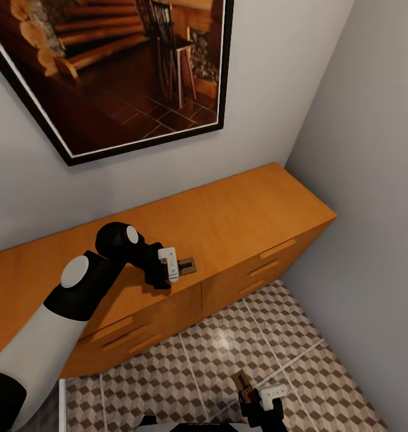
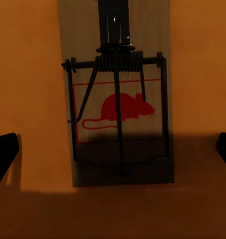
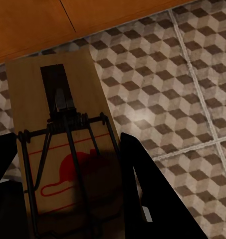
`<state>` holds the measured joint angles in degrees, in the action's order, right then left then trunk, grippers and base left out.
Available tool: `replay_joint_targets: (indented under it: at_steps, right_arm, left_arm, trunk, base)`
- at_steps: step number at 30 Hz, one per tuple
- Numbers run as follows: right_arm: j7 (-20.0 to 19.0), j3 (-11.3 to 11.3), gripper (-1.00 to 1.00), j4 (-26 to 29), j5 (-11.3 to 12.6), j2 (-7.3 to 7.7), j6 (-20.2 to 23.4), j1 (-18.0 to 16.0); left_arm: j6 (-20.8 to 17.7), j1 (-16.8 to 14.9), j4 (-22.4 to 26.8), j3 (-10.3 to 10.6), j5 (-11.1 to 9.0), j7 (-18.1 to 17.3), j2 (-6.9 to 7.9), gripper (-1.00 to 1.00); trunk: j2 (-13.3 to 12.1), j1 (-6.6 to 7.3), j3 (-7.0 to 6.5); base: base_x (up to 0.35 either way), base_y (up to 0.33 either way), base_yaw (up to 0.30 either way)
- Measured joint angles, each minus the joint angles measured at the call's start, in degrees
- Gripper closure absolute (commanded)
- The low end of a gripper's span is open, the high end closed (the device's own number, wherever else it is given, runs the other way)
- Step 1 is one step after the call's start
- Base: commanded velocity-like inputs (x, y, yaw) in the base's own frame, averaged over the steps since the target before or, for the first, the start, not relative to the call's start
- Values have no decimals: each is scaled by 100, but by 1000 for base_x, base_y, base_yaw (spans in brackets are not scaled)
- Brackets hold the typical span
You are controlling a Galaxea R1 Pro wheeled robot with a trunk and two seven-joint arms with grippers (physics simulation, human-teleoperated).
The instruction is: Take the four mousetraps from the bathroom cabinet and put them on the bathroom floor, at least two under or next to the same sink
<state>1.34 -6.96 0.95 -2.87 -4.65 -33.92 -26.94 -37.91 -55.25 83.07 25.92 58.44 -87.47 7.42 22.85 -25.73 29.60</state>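
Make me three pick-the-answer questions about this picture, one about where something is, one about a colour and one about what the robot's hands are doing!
1. Where is the mousetrap by the left end effector?
A. on the cabinet top
B. on the floor
C. on the wall

2. What colour is the mouse mark?
A. blue
B. red
C. green

3. What is the right end effector doing?
A. hanging empty
B. holding a mousetrap
C. pulling a drawer

Answers:
1 A, the trap lies flat on the cabinet.
2 B, the mouse mark is red.
3 B, its fingers grip a trap above the floor.

mousetrap (image 1: 186,265) flat on cabinet (image 1: 240,222), mousetrap (image 3: 58,149) gripped
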Motion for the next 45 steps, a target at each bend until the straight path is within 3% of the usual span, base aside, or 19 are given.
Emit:
replay_joint_targets:
  at_steps: [5, 6, 45]
  right_arm:
    - [0, 0, 100, 0, 0, 0, 0, 0]
    - [0, 0, 100, 0, 0, 0, 0, 0]
    - [0, 0, 100, -1, 0, 0, 0, 0]
  left_arm:
    - [-1, 0, 1, 0, 0, 0, 1, -100]
    - [-1, 0, 1, 0, 0, -1, 1, 100]
    - [-27, 0, 2, -1, 5, -5, 0, 100]
  trunk:
    - [0, 0, 0]
    - [0, 0, 0]
    - [0, 0, 0]
  base:
    - [0, 0, 0]
    - [0, 0, 0]
    - [0, 0, 0]
